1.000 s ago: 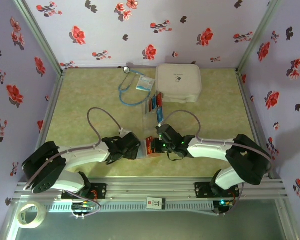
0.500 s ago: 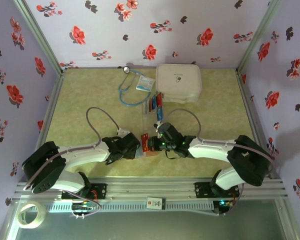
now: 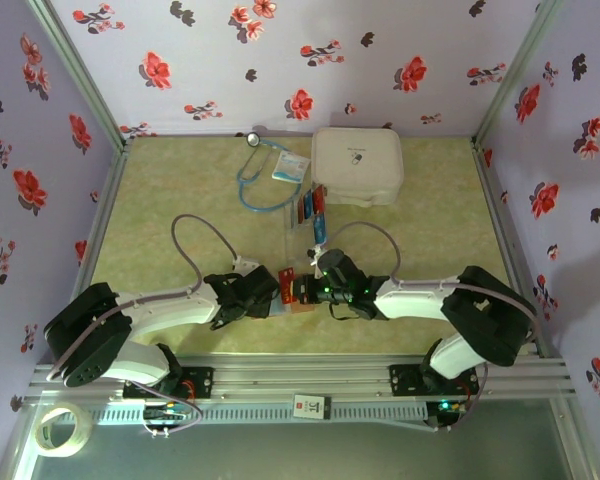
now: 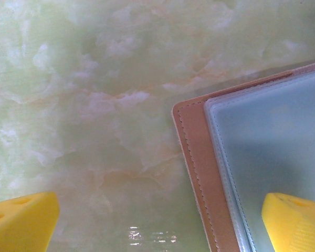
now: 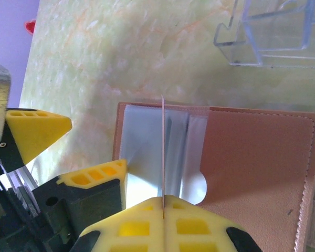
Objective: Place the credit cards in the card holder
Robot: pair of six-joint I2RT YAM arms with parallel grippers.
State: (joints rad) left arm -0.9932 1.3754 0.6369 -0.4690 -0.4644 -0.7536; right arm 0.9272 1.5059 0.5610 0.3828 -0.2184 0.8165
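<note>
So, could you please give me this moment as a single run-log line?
left pincer: open, at card holder corner | right pincer: shut on credit card, edge-on over the opened holder

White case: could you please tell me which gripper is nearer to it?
Right: the right gripper is near-side and slightly left of the white case; the left gripper farther left.
</note>
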